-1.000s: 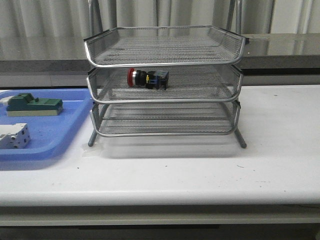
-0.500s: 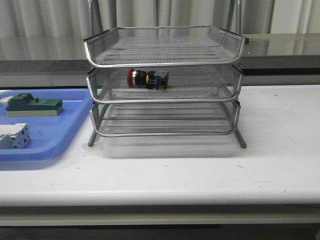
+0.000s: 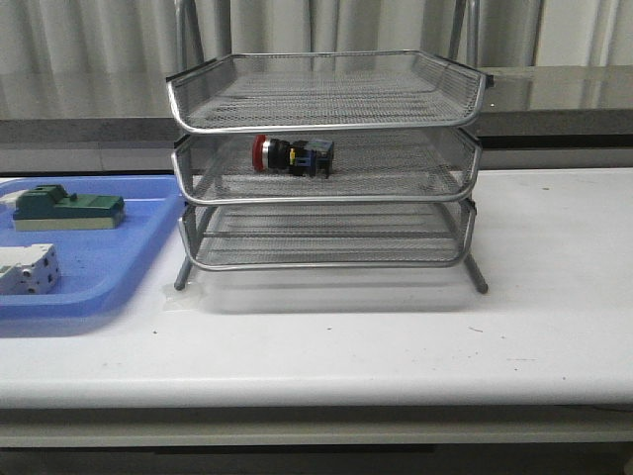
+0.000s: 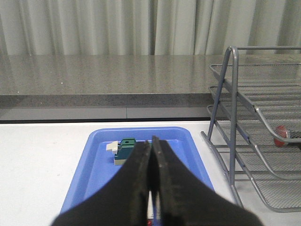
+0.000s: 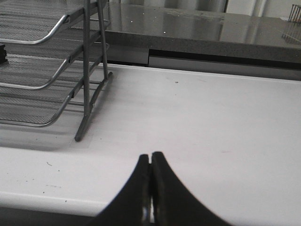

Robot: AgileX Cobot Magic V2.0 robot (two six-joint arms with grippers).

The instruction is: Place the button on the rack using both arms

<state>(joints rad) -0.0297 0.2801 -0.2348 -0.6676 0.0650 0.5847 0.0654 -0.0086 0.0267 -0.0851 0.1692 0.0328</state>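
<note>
On the middle tier of the silver three-tier wire-mesh rack point(image 3: 324, 163), the red-capped push-button with black body and blue-yellow rear block point(image 3: 292, 155) is seen lying on its side, left of centre. Left end effector point(image 4: 151, 188) is noted pressed together, empty, above the flat blue plastic tray point(image 4: 94, 165). Right end effector point(image 5: 150, 188) is likewise closed, empty, over the white bench point(image 5: 211, 122).

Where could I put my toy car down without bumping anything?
The white table right of the rack is bare, and so is the strip in front of it. The blue tray on the left is crowded with a green block and a white block.
</note>
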